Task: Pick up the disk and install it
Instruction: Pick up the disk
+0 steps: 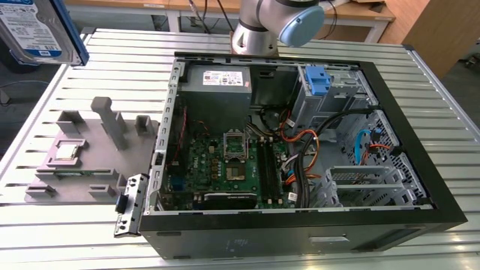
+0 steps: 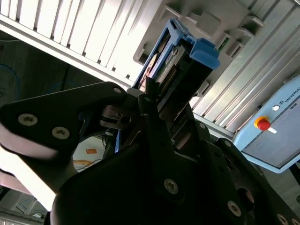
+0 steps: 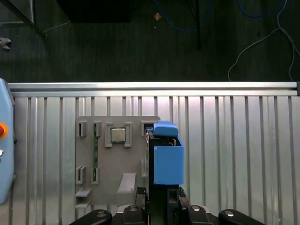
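The disk [image 1: 34, 28], a silver-grey drive with a white-and-blue label in a blue carrier, hangs high in the air at the exterior view's upper left, above the slatted table's edge. In the second wrist view my gripper [image 2: 151, 96] is shut on the disk [image 2: 176, 58], its black fingers [image 2: 105, 96] clamping the flat sides, and the blue end tab [image 2: 205, 50] points away from the wrist. The first wrist view looks down the disk [image 3: 167, 157] edge-on. It is held above the grey fixture plate [image 3: 112, 159], with the gripper [image 3: 161, 197] behind it.
An open black computer case [image 1: 300, 225] lies on the slatted metal table [image 1: 127, 50], with a metal drive bay and upright blue bracket [image 1: 318, 81] at its back right. The grey fixture plate [image 1: 75, 163] lies to the exterior view's left of the case. The arm's base [image 1: 262, 28] stands behind the case.
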`<act>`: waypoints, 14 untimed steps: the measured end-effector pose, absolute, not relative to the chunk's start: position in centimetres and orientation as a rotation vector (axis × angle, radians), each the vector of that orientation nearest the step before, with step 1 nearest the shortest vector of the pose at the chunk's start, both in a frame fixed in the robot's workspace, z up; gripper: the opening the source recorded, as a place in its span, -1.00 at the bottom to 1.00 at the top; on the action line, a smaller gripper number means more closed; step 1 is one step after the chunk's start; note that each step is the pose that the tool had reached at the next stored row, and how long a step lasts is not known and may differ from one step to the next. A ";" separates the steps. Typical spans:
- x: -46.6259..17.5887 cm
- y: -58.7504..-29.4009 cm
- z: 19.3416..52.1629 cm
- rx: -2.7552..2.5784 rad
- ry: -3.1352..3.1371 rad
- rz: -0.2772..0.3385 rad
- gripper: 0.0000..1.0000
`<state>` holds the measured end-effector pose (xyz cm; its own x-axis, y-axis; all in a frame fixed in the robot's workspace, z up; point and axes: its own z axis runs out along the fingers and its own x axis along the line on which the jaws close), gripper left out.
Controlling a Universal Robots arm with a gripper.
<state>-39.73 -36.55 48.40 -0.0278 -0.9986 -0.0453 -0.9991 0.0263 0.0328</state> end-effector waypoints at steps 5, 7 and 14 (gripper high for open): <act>-39.6 -36.6 48.4 -2.184 2.244 0.086 -0.31; -39.4 -36.6 48.4 -2.184 2.244 0.086 -0.31; -38.2 -36.6 48.4 -2.184 2.244 0.086 -0.31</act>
<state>-38.19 -36.56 48.38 -0.0277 -0.9986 -0.0453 -0.9991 0.0263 0.0328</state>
